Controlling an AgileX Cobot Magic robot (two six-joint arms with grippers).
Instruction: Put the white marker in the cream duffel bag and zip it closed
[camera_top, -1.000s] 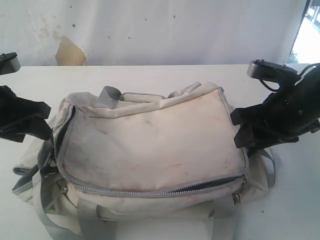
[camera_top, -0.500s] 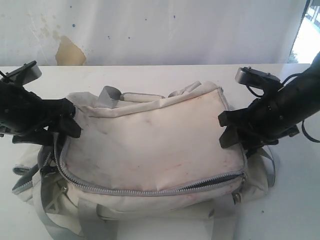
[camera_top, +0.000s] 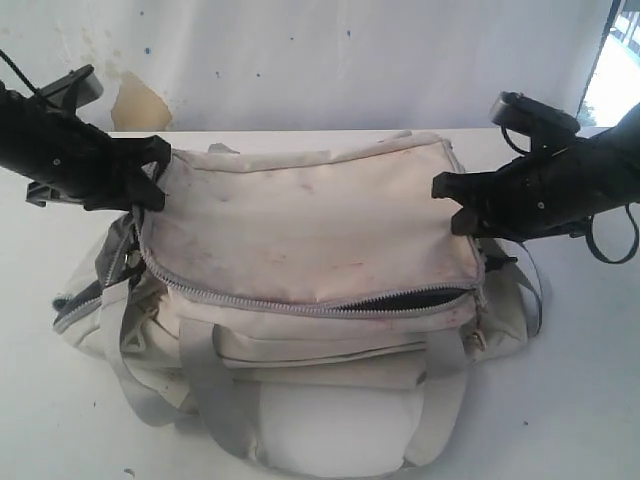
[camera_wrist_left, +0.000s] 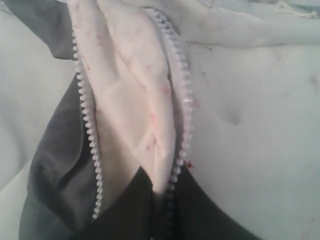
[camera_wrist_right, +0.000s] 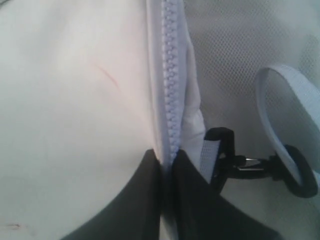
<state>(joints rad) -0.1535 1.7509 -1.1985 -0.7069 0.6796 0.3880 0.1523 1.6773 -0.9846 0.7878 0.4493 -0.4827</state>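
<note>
Exterior view: left claw (camera_top: 150, 178) and right claw (camera_top: 450, 202) are clamping the cream duffel bag (camera_top: 310, 220) at both ends; lower-right zipper (camera_top: 405, 301) is gaping, likely needing pulling shut.

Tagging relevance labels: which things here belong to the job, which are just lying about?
Job: soft cream fabric duffel bag; its grey zipper, partly open; black left gripper and black right gripper, jaws shut on the bag's ends. White marker not visible.
Just there: white tabletop; stained white wall.
</note>
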